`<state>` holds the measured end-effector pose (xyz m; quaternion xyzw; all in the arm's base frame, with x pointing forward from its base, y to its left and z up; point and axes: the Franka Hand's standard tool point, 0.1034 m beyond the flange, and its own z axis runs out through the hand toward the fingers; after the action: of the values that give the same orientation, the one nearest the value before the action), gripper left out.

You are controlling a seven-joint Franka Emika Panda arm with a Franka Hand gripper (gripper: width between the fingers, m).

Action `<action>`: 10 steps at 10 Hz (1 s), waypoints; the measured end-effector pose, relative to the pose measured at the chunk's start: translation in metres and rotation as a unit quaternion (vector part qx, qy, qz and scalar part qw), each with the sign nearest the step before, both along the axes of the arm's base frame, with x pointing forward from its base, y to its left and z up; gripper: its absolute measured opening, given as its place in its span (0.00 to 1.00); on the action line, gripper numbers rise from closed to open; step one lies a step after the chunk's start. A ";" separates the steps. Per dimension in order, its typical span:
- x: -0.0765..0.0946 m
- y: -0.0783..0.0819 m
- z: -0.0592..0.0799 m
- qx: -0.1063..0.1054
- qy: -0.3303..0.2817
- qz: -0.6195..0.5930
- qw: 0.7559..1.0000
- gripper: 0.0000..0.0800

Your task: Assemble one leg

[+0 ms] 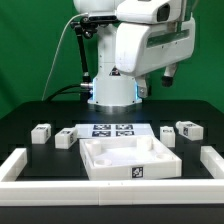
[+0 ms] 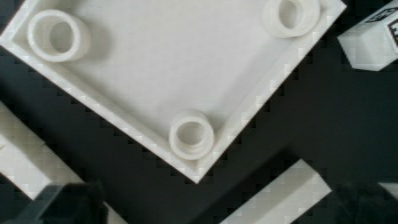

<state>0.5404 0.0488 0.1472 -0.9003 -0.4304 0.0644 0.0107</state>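
Several legs, small white blocks with marker tags, lie on the black table: two toward the exterior view's left (image 1: 40, 133) (image 1: 65, 138) and two toward its right (image 1: 168, 134) (image 1: 189, 130). The large white tray-like part (image 1: 128, 158) lies at the front centre. In the wrist view its flat face (image 2: 160, 70) shows three round sockets, and one leg (image 2: 370, 45) shows at the picture's edge. My gripper (image 1: 168, 78) hangs high above the table, over the tray-like part. In the wrist view the gripper (image 2: 205, 210) shows only as dark blurred fingers far apart, with nothing between them.
The marker board (image 1: 112, 129) lies behind the tray-like part, in front of the robot base. White border rails run along the left (image 1: 15, 168), right (image 1: 212, 165) and front (image 1: 110, 192) of the work area. Two rails show as white strips in the wrist view (image 2: 294, 200).
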 end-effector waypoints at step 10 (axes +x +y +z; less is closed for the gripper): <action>-0.001 -0.001 -0.002 0.000 0.002 0.000 1.000 0.81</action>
<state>0.5392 0.0476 0.1452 -0.9003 -0.4301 0.0658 0.0114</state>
